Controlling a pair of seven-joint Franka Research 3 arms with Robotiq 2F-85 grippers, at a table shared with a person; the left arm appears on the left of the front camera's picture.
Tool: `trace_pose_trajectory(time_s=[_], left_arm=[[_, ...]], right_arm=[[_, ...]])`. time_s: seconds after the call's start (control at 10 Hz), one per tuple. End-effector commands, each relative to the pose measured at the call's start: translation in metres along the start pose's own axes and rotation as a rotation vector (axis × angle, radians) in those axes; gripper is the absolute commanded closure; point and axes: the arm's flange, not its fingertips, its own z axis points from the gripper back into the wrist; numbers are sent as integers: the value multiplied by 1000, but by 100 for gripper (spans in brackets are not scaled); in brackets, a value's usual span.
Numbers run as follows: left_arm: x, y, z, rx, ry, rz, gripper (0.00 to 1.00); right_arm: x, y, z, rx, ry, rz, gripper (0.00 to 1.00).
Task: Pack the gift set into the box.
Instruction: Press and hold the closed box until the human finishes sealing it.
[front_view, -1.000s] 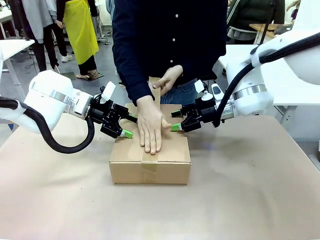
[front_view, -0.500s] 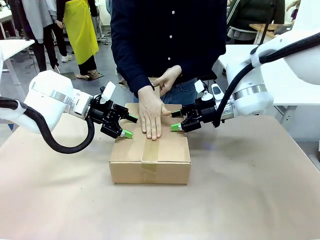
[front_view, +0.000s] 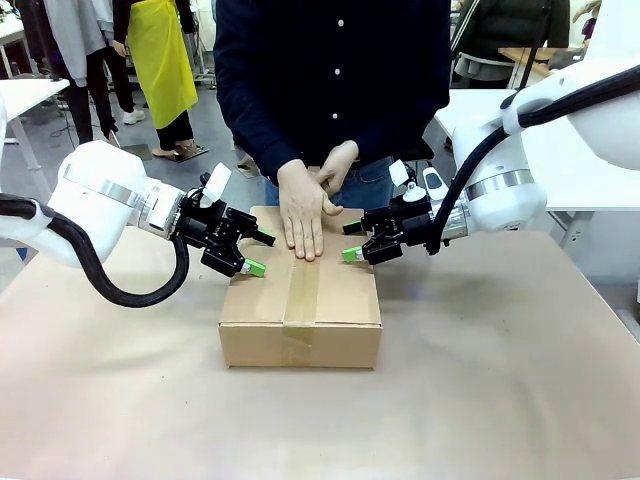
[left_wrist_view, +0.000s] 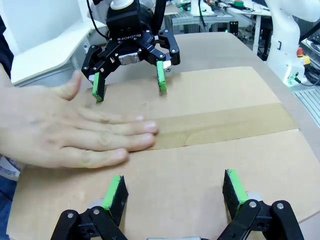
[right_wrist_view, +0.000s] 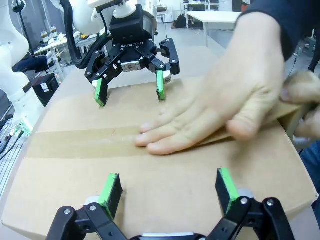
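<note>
I see the box (front_view: 300, 305) closed on the table (front_view: 500, 400), flaps down, a strip of tape (front_view: 299, 300) running along the centre seam toward me. Gift set isn't visible with the flaps shut, so I can't tell where it is.

My left gripper (front_view: 249, 253) sits over the box's left top flap, fingers spread wide, nothing between them. In the left wrist view the green pads (left_wrist_view: 115, 192) hang just above the cardboard; touching or not, can't tell. The seam and tape lie straight ahead of the fingertips.

My right gripper (front_view: 350, 241) mirrors it over the right top flap, also spread wide and holding nothing. In the right wrist view its pads (right_wrist_view: 227, 187) hover low over the flap, tape strip just ahead.

Between the two grippers, the person's hand (front_view: 303, 214) lies flat, palm down, on the far end of the tape, fingers pointing toward me. It's near both grippers but apart from them. Their other hand (front_view: 338, 165) is just behind it at the box's far edge, holding what looks like the tape end; blurred in the right wrist view.

Each wrist view shows the opposite gripper across the box top, facing mine, fingers apart, tips at or just above the cardboard.
</note>
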Motion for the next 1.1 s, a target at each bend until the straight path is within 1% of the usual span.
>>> trace_pose_trajectory(time_s=[0.0, 1.0], left_arm=[[-2, -2, 0, 3, -11, -12, 0], [-2, -2, 0, 3, -11, -12, 0]], right_arm=[[-3, 2, 0, -12, -5, -3, 0], [-3, 2, 0, -12, -5, -3, 0]])
